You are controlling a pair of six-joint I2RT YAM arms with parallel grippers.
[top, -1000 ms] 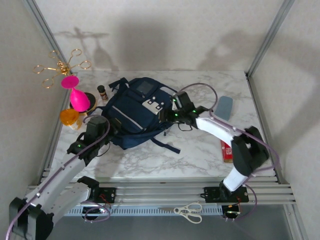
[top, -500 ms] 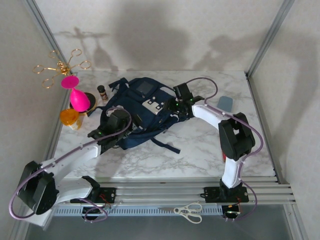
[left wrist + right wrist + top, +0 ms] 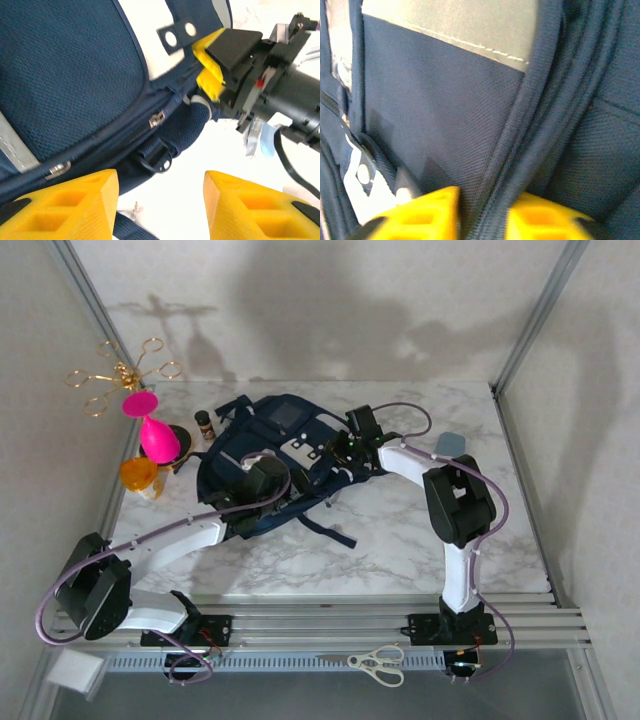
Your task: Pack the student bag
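Opening the student bag (image 3: 232, 455): pinching its 3 o'clock zip seam (image 3: 520, 150) with right end effector (image 3: 482, 212), with left end effector (image 3: 160, 205) released. Next, probably: tug seam open.

Bright overhead light; wrist views blurred, overexposed.

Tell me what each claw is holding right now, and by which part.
The right claw pinches the student bag by a fabric ridge at its edge; the left claw is open, holding nothing.
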